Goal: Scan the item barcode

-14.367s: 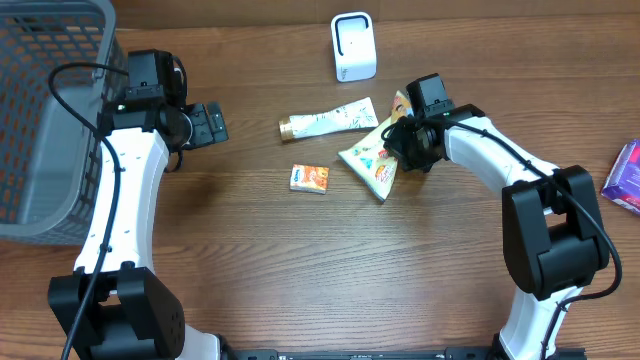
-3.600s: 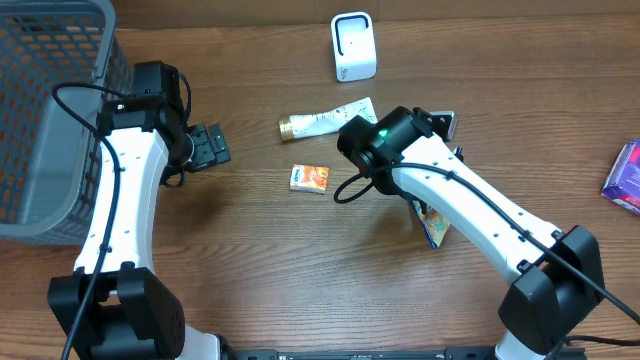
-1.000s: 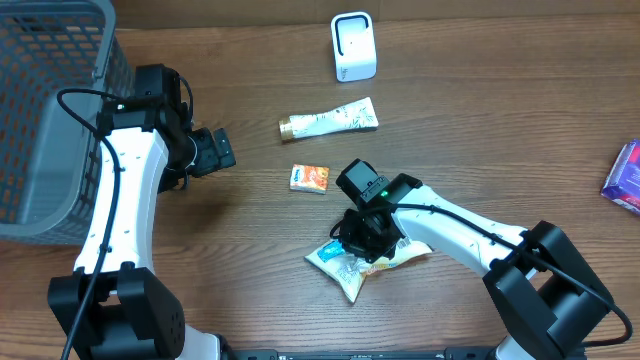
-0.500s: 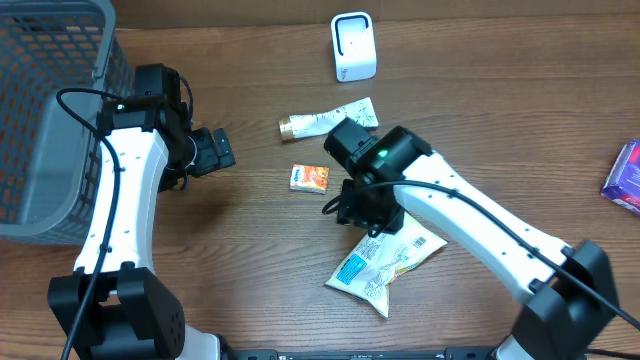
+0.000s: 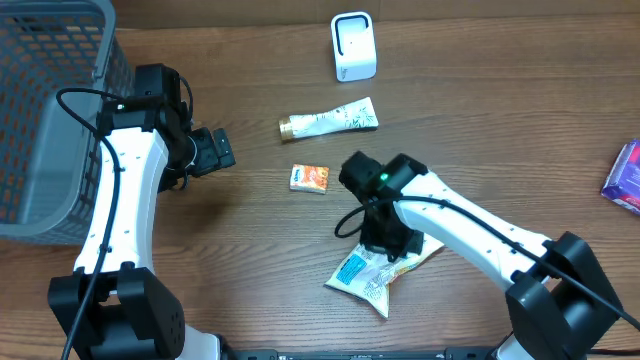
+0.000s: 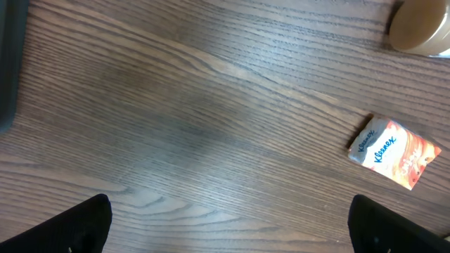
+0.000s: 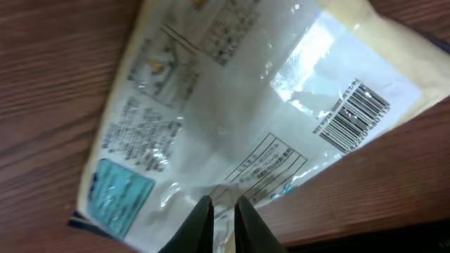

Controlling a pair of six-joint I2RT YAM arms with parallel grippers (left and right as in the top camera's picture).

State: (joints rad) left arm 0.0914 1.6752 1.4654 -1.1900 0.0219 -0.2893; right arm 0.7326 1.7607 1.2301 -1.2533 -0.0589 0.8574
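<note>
Fingers of my right gripper (image 7: 222,211) are sitting nearly shut, holding nothing, just above the crinkly clear-and-cream plastic snack packet (image 7: 232,119) that's lying flat right under me. Its barcode (image 7: 351,116) is facing up at one end, and the white boxy scanner (image 5: 354,46) is waiting well apart at the far side.

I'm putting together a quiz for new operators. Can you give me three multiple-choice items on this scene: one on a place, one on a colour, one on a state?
1. Where does the white scanner stand?
A at the near edge
B on the far side, beyond the tube
C in the far left corner

2. What colour is the small tissue pack?
A green
B orange
C black

3. How is the left gripper?
A open, holding nothing
B shut on the tube
C shut on the tissue pack

Answers:
1. B, it stands upright past the tube.
2. B, its wrapper is orange in both views.
3. A, its fingers stand wide apart with nothing between them.
</note>
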